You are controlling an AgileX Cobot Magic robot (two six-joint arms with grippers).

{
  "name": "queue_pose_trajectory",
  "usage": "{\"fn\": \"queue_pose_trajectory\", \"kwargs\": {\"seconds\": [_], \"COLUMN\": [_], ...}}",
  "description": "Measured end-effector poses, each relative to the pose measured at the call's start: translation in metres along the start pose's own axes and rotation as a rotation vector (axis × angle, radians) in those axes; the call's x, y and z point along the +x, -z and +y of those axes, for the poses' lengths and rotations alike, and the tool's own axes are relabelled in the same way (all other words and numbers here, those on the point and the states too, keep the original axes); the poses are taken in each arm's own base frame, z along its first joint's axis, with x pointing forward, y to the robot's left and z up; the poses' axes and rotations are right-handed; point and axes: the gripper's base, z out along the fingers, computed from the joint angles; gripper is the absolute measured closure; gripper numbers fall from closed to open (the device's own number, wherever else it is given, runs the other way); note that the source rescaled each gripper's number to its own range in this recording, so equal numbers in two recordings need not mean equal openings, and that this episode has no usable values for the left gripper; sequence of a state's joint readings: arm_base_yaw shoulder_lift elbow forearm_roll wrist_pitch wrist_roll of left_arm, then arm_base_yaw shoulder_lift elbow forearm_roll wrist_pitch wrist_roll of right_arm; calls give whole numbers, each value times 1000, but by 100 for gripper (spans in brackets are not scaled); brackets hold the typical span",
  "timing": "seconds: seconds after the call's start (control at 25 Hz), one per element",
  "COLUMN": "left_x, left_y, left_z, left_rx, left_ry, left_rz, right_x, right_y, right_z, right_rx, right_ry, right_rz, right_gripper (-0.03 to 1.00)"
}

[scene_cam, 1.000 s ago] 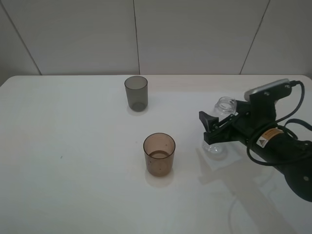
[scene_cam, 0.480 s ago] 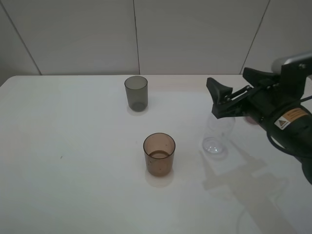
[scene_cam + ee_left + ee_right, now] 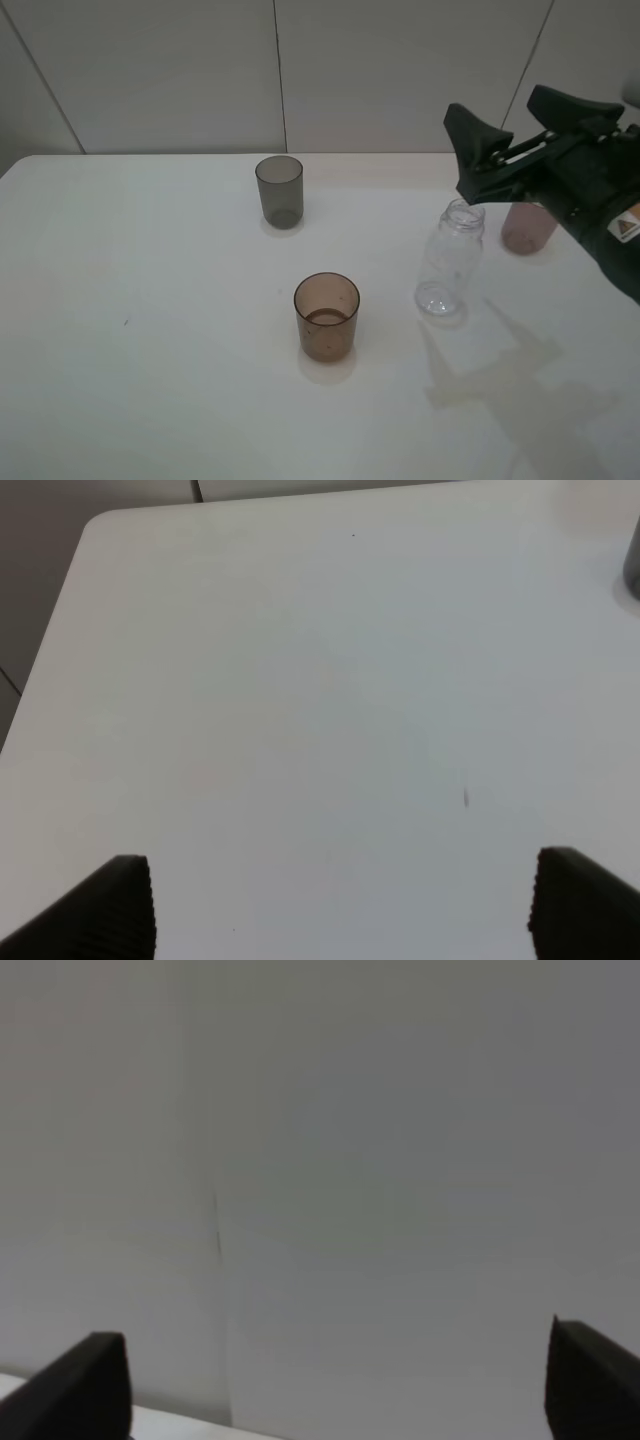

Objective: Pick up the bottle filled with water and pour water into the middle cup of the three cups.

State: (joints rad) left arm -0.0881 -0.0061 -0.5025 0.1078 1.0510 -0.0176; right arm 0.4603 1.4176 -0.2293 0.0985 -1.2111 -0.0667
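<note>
The clear capless bottle (image 3: 450,260) stands upright on the white table (image 3: 150,300), right of the brown-amber middle cup (image 3: 326,316). The dark grey cup (image 3: 279,190) stands behind the amber cup. The pinkish-mauve cup (image 3: 527,229) stands at the right, partly hidden by my right arm. My right gripper (image 3: 500,110) is open and empty, raised above and to the right of the bottle, apart from it. In the right wrist view it (image 3: 340,1385) faces the wall. My left gripper (image 3: 340,910) is open and empty over bare table; it is out of the exterior view.
The grey cup's edge (image 3: 632,575) shows at the border of the left wrist view. The table's far left corner (image 3: 95,525) and the panelled wall (image 3: 400,70) lie behind.
My right gripper has let go of the bottle and risen up and to the right. The bottle now stands upright, and the pinkish cup has come into view.
</note>
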Motion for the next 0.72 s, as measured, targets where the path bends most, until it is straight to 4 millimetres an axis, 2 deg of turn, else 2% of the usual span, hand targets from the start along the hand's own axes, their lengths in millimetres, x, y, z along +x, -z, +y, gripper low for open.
{"fn": "queue_pose_trajectory", "kwargs": {"seconds": [0.12,0.24,0.52,0.72], "left_x": [0,0,0,0], "left_y": [0,0,0,0], "left_z": [0,0,0,0], "left_rx": [0,0,0,0], "left_ry": [0,0,0,0], "left_rz": [0,0,0,0], "right_x": [-9,-13,-24,-40], "right_y": [5,12,44,60], "right_z": [-1,-5,-12,-5], "right_rx": [-1,39,127,47], "right_ry": [-15,-116,-320,-351], "right_rz": [12,110,316,426], "right_gripper": [28,28,28,28]}}
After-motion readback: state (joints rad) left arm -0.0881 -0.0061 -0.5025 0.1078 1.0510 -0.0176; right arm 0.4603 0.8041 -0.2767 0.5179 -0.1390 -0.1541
